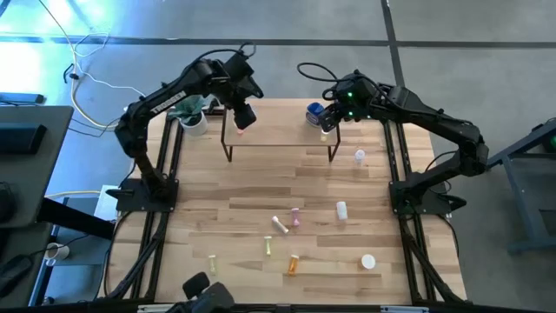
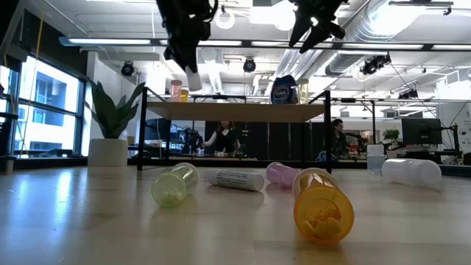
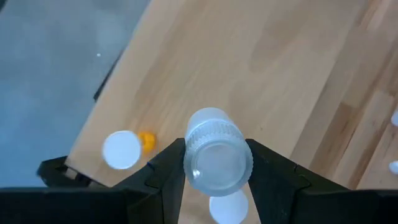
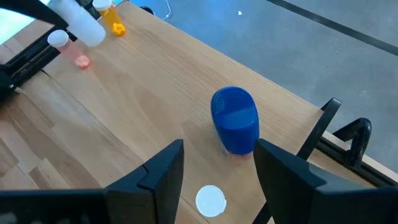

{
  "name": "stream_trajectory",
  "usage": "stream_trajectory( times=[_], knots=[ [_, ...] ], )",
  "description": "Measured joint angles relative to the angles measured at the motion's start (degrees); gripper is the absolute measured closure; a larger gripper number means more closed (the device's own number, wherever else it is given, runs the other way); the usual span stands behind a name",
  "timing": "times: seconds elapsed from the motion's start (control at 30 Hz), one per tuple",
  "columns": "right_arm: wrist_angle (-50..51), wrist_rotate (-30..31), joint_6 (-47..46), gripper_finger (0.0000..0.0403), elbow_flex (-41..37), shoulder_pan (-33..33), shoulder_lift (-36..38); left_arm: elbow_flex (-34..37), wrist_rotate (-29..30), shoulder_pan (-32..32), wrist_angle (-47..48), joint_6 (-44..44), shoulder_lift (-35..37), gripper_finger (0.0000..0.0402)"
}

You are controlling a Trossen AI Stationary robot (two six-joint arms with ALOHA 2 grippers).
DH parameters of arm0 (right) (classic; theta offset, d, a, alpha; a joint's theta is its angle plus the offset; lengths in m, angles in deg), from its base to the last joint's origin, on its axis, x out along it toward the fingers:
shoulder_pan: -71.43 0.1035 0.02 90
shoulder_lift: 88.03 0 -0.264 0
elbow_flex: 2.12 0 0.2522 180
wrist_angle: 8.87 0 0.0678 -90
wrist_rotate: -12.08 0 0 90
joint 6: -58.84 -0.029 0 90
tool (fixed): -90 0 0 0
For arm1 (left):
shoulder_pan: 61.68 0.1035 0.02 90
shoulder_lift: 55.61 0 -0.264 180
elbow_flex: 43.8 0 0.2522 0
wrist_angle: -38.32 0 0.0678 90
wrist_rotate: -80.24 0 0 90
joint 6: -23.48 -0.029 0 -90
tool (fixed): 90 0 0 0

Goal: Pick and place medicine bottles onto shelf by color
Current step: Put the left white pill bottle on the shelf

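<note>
My left gripper (image 1: 242,114) is shut on a white medicine bottle (image 3: 216,155) above the left end of the shelf (image 1: 278,137), a small wooden board on black legs. An orange bottle (image 3: 123,149) with a white cap stands on the shelf below it, and a pink bottle (image 4: 67,48) stands close by. The blue bottle (image 4: 235,119) stands upright on the shelf's right end. My right gripper (image 4: 214,171) hovers open just above it and touches nothing. A white cap (image 4: 210,200) shows beneath its fingers. Several more bottles (image 1: 295,217) lie on the table. My left gripper pinches the white bottle's round sides (image 3: 186,163) between its two fingers. The fingers (image 2: 184,51) slant steeply down from above. The bottle is lifted clear of the shelf, and its free end (image 2: 193,79) sticks out below the fingertips, tilted.
A potted plant (image 2: 110,121) stands by the shelf's left end. White bottles (image 1: 341,209), an orange bottle (image 2: 321,202), a yellow-green one (image 2: 174,184) and a pink one (image 2: 281,174) lie scattered on the table's near half. Bare shelf top lies between the two grippers.
</note>
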State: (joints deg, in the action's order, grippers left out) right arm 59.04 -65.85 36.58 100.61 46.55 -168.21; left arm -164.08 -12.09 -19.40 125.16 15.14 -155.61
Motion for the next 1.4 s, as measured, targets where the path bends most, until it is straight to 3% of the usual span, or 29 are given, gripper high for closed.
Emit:
stream_trajectory(
  times=[0.57,0.97,1.4],
  knots=[
    [0.0,0.0,0.1,0.0217,0.0,0.0,0.0,0.0,-0.2,-2.3,0.5,-0.5,-6.6,0.0259],
    [0.0,0.0,-0.2,0.0217,0.0,0.0,0.0,0.0,0.9,-2.4,0.5,-2.6,-6.6,0.0257],
    [0.0,0.0,-2.3,0.0217,0.0,0.0,0.0,0.0,1.6,-2.4,0.3,-3.9,-6.6,0.0175]
  ],
)
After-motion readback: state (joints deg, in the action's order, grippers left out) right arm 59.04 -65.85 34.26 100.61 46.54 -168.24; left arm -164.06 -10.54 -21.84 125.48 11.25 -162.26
